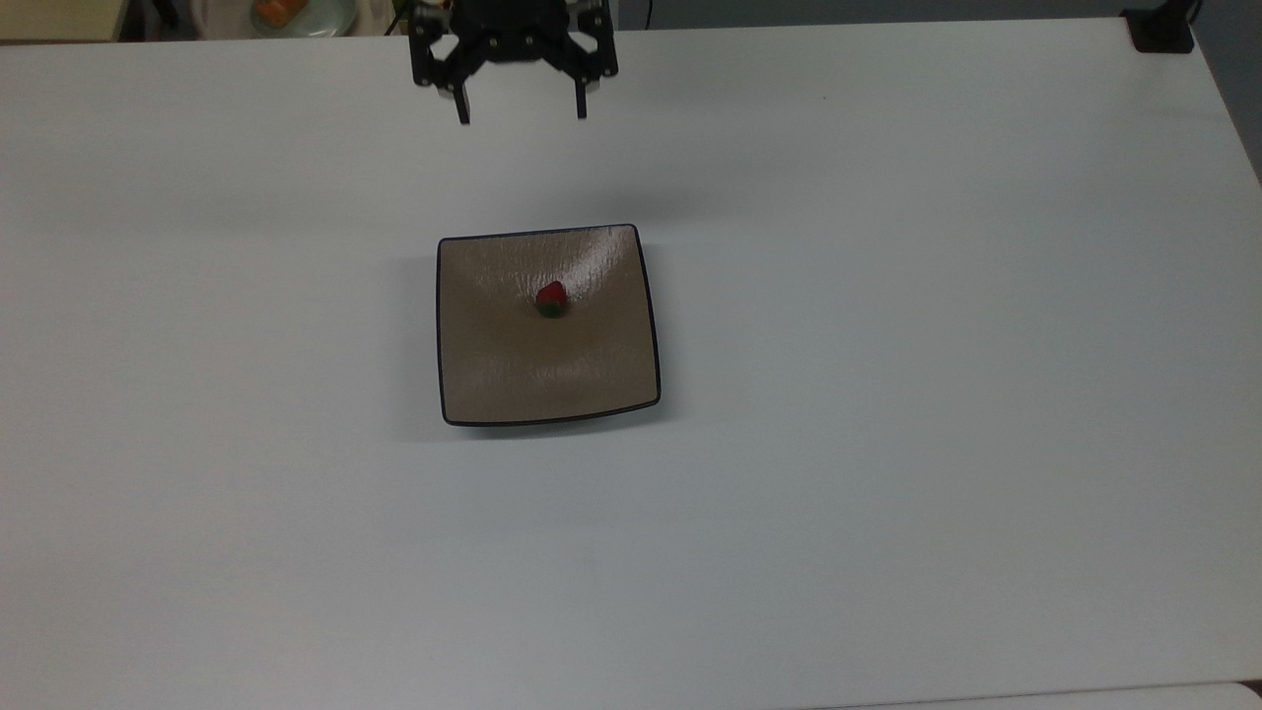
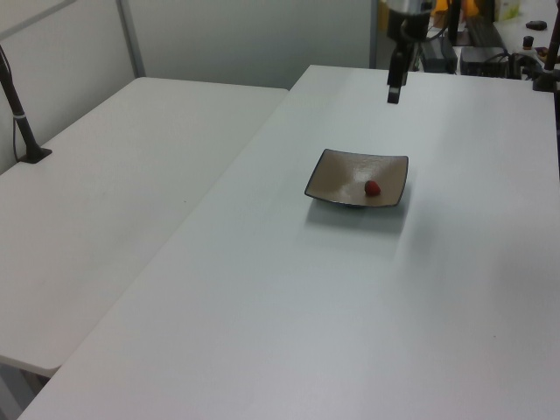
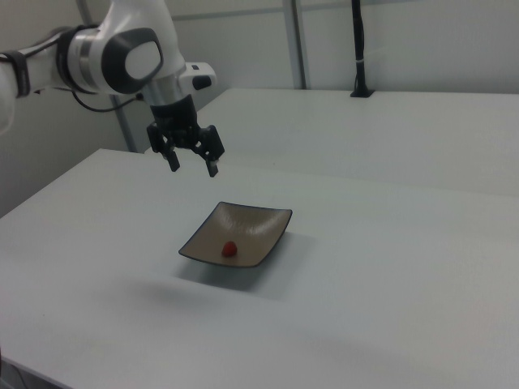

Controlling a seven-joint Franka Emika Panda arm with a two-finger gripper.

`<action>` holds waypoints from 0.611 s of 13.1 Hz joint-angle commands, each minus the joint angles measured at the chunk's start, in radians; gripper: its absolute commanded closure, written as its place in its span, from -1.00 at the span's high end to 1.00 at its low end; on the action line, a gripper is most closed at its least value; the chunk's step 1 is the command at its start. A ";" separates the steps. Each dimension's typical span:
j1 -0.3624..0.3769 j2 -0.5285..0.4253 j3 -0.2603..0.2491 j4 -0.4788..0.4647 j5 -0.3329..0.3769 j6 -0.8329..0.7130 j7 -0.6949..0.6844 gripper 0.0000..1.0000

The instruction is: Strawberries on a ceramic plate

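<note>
A: Which is the largest element?

B: The white table (image 1: pixel 887 394), which carries everything else. A 2nd white table (image 2: pixel 114 192) stands beside it, at the left view's left.

A: And the robot?

B: The arm (image 3: pixel 113 57), white with dark joints, enters from the right view's upper left. Its gripper (image 1: pixel 520 110) hangs in the air above the bare tabletop, well apart from the dish. The 2 fingers (image 3: pixel 173 165) point down with a wide gap between them and nothing held.

A: Next in size?

B: The ceramic plate (image 1: pixel 493 385), square, glossy tan-brown with a thin dark rim and slightly raised corners. It sits flat on the table, near the centre of the top view.

A: The smallest item?

B: The strawberries (image 1: pixel 551 298): 1 red berry with a dark green cap. It lies inside the plate, a little toward the gripper's side of the middle in the top view.
</note>
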 commanded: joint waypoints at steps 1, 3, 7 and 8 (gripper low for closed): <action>0.028 -0.069 -0.022 -0.003 0.082 -0.109 0.010 1.00; 0.063 -0.080 -0.039 -0.002 0.084 -0.150 0.018 1.00; 0.080 -0.090 -0.053 -0.002 0.084 -0.146 0.105 1.00; 0.080 -0.089 -0.054 -0.002 0.080 -0.143 0.098 1.00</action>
